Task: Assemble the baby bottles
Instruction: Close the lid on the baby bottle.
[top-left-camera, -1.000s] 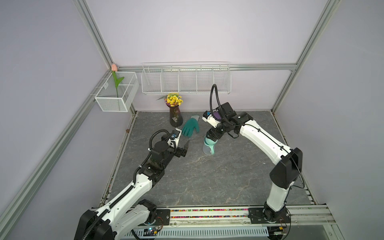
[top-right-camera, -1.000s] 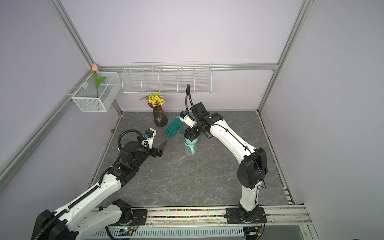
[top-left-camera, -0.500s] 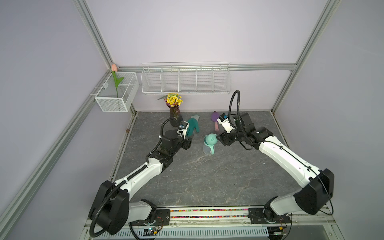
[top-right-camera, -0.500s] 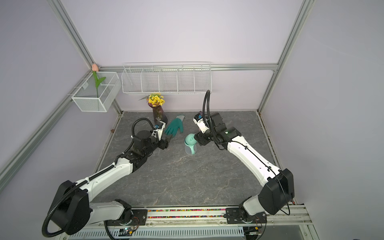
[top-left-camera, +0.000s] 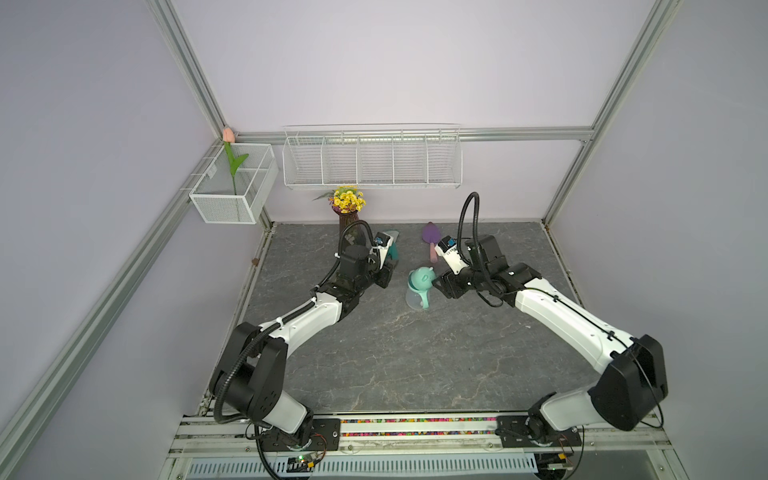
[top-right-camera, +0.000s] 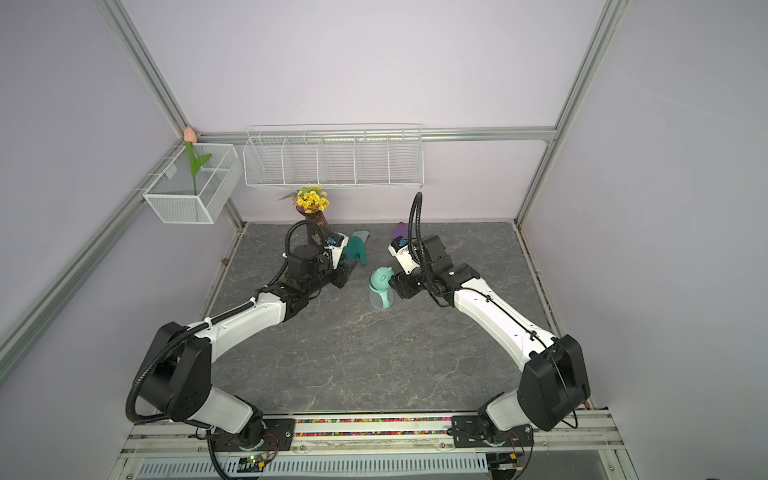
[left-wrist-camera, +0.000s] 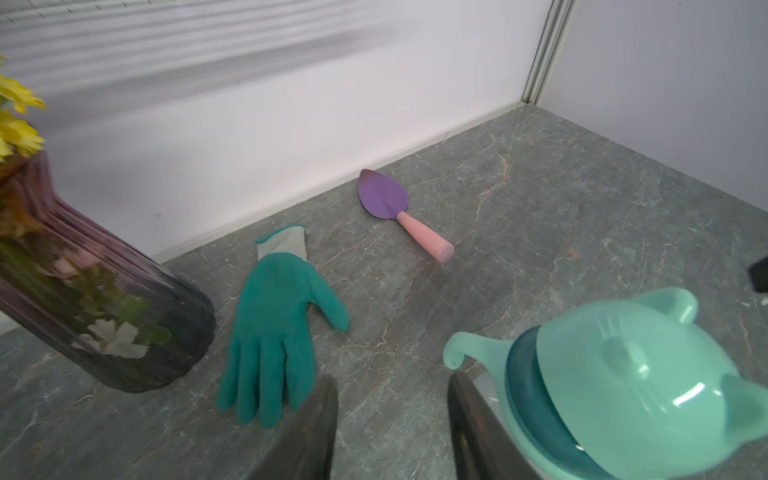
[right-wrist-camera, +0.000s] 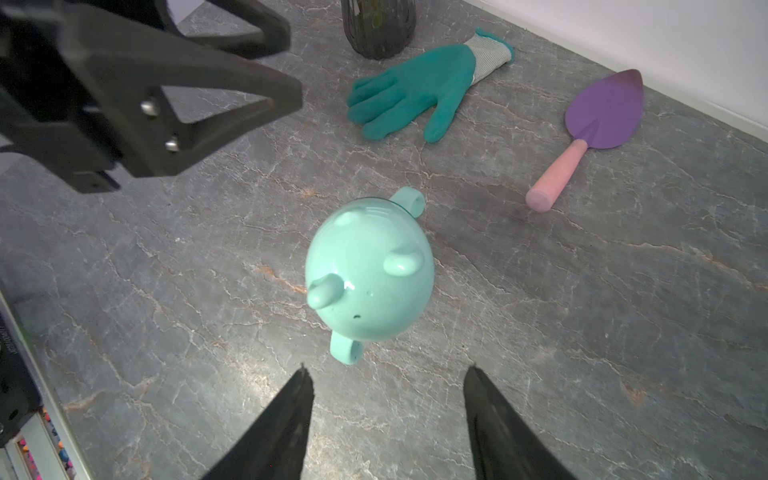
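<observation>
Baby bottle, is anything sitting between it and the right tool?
Nothing visible. In the right wrist view only bare tabletop lies between the open right tool and the baby bottle. The teal glove and purple trowel lie farther off, out of the path.

The baby bottle (top-left-camera: 419, 291) stands upright on the grey table (top-left-camera: 415, 365), in the far half and near the middle; both top views show it. All the parts that can be seen are joined together. On top sits the mint domed cap (right-wrist-camera: 370, 270), which has some small rounded bumps. Under it a dark teal collar (left-wrist-camera: 521, 399) goes around the neck. The mint ring (left-wrist-camera: 478, 343) carries two curved handles, one on each side. The body (top-left-camera: 412, 302) below is translucent and frosted.
</observation>
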